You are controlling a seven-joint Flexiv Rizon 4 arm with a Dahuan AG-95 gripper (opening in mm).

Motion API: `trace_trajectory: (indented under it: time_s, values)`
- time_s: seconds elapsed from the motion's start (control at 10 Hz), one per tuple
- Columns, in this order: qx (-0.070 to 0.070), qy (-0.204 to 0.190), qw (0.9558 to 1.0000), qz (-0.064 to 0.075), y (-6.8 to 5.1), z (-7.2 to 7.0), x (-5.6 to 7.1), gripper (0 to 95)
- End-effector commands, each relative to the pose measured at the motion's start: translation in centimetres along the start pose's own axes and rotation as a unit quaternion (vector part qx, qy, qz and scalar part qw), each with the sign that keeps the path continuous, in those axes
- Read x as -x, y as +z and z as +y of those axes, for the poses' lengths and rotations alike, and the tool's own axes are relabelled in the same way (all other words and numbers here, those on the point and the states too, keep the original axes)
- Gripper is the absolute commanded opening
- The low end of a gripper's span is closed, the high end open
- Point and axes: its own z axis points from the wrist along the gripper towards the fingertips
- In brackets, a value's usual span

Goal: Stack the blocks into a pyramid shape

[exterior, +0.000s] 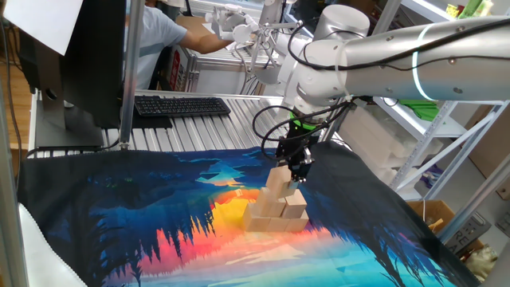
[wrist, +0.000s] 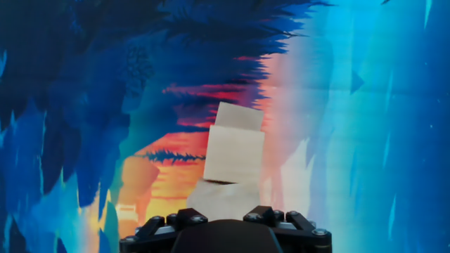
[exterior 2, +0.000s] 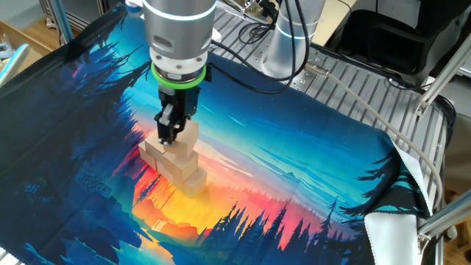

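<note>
The tan wooden blocks [exterior: 275,217] stand stacked as a small pyramid on the painted cloth, with a bottom row, a second tier and one top block [exterior: 278,182]. The stack also shows in the other fixed view [exterior 2: 180,168], with the top block [exterior 2: 188,137] slightly turned. My gripper [exterior: 300,172] hangs point-down at the top block, with its fingers around it. Its fingers are partly open and hold the top block; it also shows in the other fixed view [exterior 2: 170,135]. In the hand view the top block [wrist: 235,155] lies between my fingertips, which show at the bottom.
The colourful cloth [exterior: 143,223] covers the table. A keyboard [exterior: 182,105] and a monitor stand at the far edge on the metal tabletop. A person sits behind them. A pole [exterior: 131,72] rises at the back left.
</note>
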Motion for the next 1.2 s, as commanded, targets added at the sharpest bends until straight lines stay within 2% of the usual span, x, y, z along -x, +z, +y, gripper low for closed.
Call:
trace_trajectory:
  time_s: [0.1, 0.4, 0.8, 1.2]
  values:
    - [0.012, 0.000, 0.9999, -0.003, 0.4, -0.2, 0.8, 0.0]
    - [0.020, 0.001, 0.9998, -0.001, 1.0, -0.2, 1.3, 0.0]
    - [0.031, 0.035, 0.9989, 0.000, 1.6, -0.1, 1.7, 0.0]
    - [0.037, 0.052, 0.9980, -0.001, 2.1, 0.2, 1.8, 0.0]
